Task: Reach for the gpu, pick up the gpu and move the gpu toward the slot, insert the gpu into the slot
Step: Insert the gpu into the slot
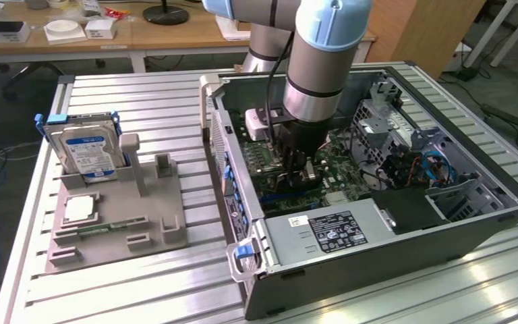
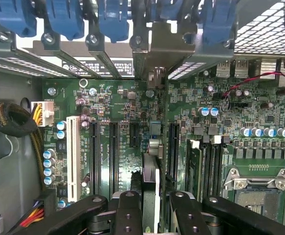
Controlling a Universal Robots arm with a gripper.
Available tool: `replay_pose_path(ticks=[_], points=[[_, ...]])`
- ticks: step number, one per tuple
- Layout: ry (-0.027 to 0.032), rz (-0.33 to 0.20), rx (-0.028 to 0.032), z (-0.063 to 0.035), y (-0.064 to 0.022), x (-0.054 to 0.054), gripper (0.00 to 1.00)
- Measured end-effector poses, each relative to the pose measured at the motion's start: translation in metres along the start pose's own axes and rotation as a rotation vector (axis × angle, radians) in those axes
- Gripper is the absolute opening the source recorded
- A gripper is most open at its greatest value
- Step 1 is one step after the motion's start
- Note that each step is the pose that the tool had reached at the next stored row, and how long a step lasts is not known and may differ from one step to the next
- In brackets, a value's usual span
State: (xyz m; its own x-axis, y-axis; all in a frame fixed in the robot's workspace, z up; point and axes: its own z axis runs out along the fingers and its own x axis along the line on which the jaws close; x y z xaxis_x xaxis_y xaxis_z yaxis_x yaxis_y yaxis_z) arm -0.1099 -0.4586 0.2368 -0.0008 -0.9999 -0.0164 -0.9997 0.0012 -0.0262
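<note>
My gripper (image 1: 299, 177) is down inside the open computer case (image 1: 475, 223), over the green motherboard (image 2: 127, 103). It is shut on the gpu (image 2: 151, 181), which shows edge-on as a thin dark card between my black fingers (image 2: 127, 210). The card runs from the fingers toward the metal brackets at the case's rear wall (image 2: 154, 49). A short blue piece of the slot (image 2: 154, 128) peeks out in line with the card; the rest of the slot is hidden beneath it. Whether the card's edge touches the slot I cannot tell.
Black card slots (image 2: 114, 152) and a white one (image 2: 73, 156) flank the card, with the silver processor socket (image 2: 259, 196) and memory slots close by. Cable bundles (image 2: 10, 120) lie at the case wall. On the table a grey holder (image 1: 115, 223) carries a hard drive (image 1: 83, 152).
</note>
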Motion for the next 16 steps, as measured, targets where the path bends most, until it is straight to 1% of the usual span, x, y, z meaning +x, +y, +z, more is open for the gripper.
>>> replay_pose_path(ticks=[5,16], points=[[-0.0002,0.0,-0.0001,0.0019,0.0,0.0,0.27],[-0.0003,0.0,0.0001,0.0022,0.0011,0.0,0.27]])
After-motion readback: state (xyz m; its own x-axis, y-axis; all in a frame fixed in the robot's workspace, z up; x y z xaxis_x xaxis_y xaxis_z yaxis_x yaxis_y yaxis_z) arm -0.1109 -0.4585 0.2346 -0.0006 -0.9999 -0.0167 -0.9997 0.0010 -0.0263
